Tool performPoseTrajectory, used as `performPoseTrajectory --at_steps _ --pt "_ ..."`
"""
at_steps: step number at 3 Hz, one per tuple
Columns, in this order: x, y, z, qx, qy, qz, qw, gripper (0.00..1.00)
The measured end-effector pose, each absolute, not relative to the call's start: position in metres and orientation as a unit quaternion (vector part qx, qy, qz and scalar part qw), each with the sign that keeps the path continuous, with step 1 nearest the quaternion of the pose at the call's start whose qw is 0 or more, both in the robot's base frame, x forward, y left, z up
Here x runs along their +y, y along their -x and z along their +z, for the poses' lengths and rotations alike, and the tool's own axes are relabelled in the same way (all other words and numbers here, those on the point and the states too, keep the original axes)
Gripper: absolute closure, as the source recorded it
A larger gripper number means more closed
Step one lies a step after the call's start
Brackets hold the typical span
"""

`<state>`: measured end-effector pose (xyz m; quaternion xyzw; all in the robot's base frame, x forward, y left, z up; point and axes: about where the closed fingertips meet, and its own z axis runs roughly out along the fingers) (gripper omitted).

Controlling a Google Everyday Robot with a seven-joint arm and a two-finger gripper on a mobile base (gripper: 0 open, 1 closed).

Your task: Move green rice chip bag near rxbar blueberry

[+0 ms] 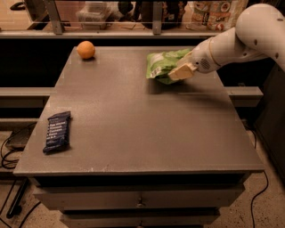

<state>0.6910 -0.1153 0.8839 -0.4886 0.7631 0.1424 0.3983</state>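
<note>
The green rice chip bag (161, 65) is at the far right part of the grey table (142, 120), tilted and raised a little, with a shadow under it. My gripper (180, 71) reaches in from the right on its white arm and is shut on the bag's right side. The rxbar blueberry (57, 132), a dark navy bar with pale lettering, lies flat near the table's front left edge, far from the bag.
A round orange (86, 49) sits at the table's far left corner. A shelf with containers (95, 11) and packages runs behind the table. Cables lie on the floor at the left (11, 147) and the right.
</note>
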Motion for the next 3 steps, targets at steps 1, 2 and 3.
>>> performPoseTrajectory --at_steps 1,2,3 --pt "-0.082 -0.640 0.906 0.719 0.570 0.169 0.360 1.00" --pt "-0.082 -0.641 0.906 0.719 0.570 0.169 0.361 1.00" --pt "-0.061 -0.630 0.886 0.710 0.592 0.191 0.329 1.00"
